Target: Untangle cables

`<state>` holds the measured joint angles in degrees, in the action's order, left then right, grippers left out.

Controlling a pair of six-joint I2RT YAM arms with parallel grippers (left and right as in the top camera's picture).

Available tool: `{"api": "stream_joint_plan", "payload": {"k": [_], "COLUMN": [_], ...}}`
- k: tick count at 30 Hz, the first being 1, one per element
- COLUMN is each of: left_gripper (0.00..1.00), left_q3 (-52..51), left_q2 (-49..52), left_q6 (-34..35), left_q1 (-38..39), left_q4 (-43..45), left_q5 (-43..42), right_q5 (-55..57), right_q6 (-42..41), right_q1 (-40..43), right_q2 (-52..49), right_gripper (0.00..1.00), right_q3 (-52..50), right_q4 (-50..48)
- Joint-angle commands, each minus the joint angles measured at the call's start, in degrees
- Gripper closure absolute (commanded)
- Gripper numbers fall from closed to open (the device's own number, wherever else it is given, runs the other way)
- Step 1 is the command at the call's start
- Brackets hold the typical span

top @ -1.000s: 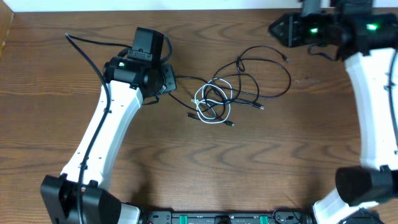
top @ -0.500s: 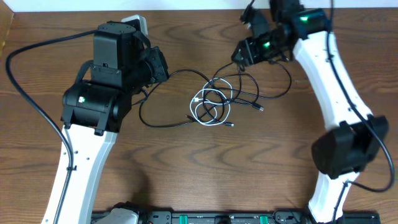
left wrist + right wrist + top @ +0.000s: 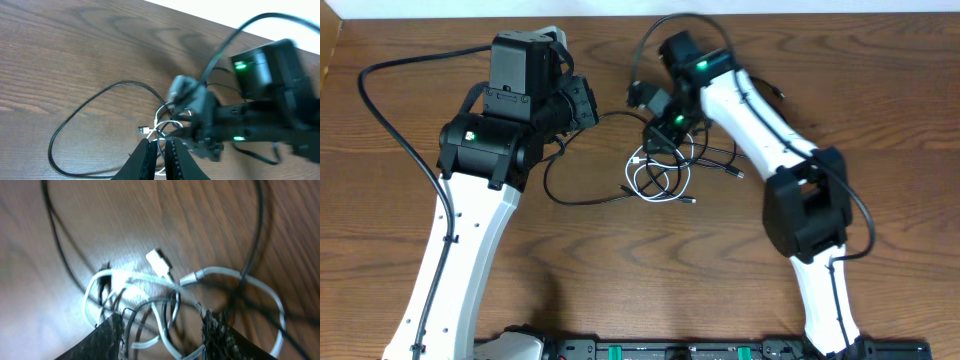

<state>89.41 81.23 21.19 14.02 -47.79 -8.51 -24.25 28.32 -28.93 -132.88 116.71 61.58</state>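
Overhead: black cables [image 3: 565, 198] and white cable [image 3: 660, 197] tangled mid-surface [image 3: 720, 280], partly hidden under right claw [image 3: 658, 140].
Left wrist: left claw [image 3: 159, 157] pinched nearly closed, contents cut off at the bottom edge.
Right wrist: fingers [image 3: 112, 335] spread wide, empty, over the blurred white loops.

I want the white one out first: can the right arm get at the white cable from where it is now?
Probably yes. The right end effector hangs open over the white cable, whose loops lie between its fingers. Black cables cross the same loops, so it may catch one too.
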Motion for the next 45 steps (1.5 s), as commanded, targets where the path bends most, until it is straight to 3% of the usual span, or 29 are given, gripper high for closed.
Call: {"api": "stream_joint_plan", "payload": {"k": [1,11,16,19,28,36,39,45], "left_gripper": [0.86,0.86,0.86,0.86,0.84,0.83,0.78,0.77], "left_q3": [0.46,0.46,0.46,0.46,0.15,-0.37,-0.37,-0.37], "left_q2": [0.09,0.09,0.11,0.11,0.11,0.46,0.76,4.35], "left_q6": [0.5,0.5,0.5,0.5,0.5,0.48,0.48,0.48], "left_q1": [-0.24,-0.24,-0.24,-0.24,-0.24,-0.24,-0.24,-0.24], "left_q4": [-0.13,-0.72,-0.9,-0.98,-1.01,-1.18,-1.22,-2.38], "left_q5": [0.17,0.17,0.2,0.46,0.63,0.61,0.61,0.57], "right_q5": [3.13,3.15,3.17,3.15,3.43,3.85,2.6,-0.57], "right_q6": [5.66,9.27,7.74,1.62,-9.25,-28.44,-32.61,-36.5], "right_q1": [-1.6,-2.14,-2.14,-1.6,1.86,8.96,11.13,13.31], "right_q2": [-2.58,-6.78,-7.04,-6.6,5.44,23.85,27.76,33.83], "right_gripper": [0.5,0.51,0.83,0.99,0.99,0.99,0.99,0.99], "right_q3": [0.5,0.48,0.55,1.07,4.7,4.7,4.7,5.49], "right_q4": [-2.14,-6.32,-7.58,-9.33,-6.73,-6.47,-5.25,-5.79]}}
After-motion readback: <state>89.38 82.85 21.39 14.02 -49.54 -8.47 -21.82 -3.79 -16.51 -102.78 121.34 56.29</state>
